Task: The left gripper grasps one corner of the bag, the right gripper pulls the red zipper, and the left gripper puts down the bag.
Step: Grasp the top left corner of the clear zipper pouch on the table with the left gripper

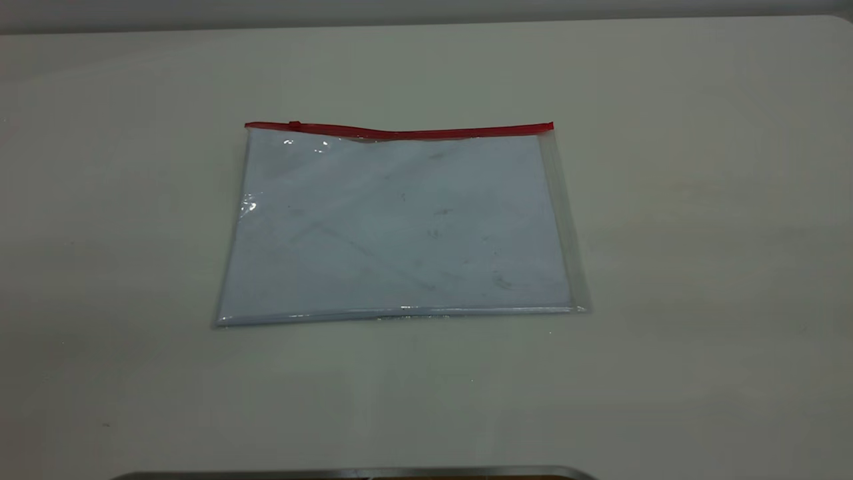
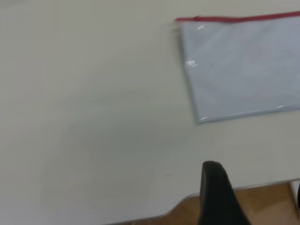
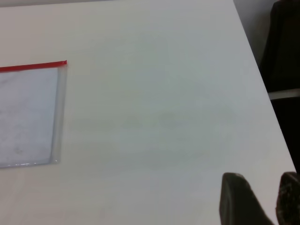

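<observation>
The bag [image 1: 400, 223] lies flat in the middle of the table, a clear pouch over smudged white paper. The red zipper [image 1: 400, 131] runs along its far edge, with the slider tab [image 1: 294, 125] near the left end. No arm shows in the exterior view. In the left wrist view the bag [image 2: 239, 65] lies well away from my left gripper [image 2: 255, 176], which is open and empty near the table's edge. In the right wrist view the bag's right end [image 3: 28, 112] and red corner [image 3: 63, 63] lie far from my right gripper [image 3: 261, 176], which is open and empty.
The table [image 1: 700, 233] is pale and plain. Its edge runs past the left gripper with brown floor [image 2: 267, 206] beyond. A dark object [image 3: 286, 47] stands off the table's side in the right wrist view. A grey strip [image 1: 353, 473] lies at the near edge.
</observation>
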You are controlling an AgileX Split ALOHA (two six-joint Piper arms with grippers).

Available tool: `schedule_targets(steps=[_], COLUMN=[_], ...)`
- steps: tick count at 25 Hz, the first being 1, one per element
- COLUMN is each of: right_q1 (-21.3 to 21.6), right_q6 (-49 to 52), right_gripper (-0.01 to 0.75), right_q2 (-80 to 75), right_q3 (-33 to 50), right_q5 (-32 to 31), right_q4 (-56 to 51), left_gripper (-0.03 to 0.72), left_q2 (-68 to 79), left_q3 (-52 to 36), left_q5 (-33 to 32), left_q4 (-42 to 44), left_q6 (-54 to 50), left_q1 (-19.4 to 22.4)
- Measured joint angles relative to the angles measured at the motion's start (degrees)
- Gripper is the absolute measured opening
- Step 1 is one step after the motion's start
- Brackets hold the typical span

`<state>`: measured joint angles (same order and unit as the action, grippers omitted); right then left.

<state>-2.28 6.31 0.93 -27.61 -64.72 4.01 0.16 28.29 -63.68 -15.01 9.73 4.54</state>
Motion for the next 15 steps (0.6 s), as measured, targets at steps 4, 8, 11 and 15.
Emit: schedule_targets(steps=[4, 8, 11, 15], right_q1=[0.00, 0.00, 0.00, 0.00], right_q6=[0.00, 0.00, -0.05, -1.00], right_gripper=[0.238, 0.238, 0.238, 0.241], right_q2=[0.00, 0.00, 0.00, -2.48], right_q3=[0.00, 0.00, 0.00, -0.85], right_q5=[0.00, 0.00, 0.00, 2.75], right_q4=[0.10, 0.23, 0.12, -2.31], left_gripper=[0.467, 0.467, 0.467, 0.467], left_q2=[0.00, 0.00, 0.75, 7.47], left_q3=[0.00, 0.00, 0.00, 0.43], left_q5=[2.00, 2.78, 5.46, 12.63], left_q4=[-1.81, -2.09, -2.31, -2.31], left_q6=[-0.02, -0.02, -0.02, -0.02], left_q1=[0.00, 0.00, 0.00, 0.00])
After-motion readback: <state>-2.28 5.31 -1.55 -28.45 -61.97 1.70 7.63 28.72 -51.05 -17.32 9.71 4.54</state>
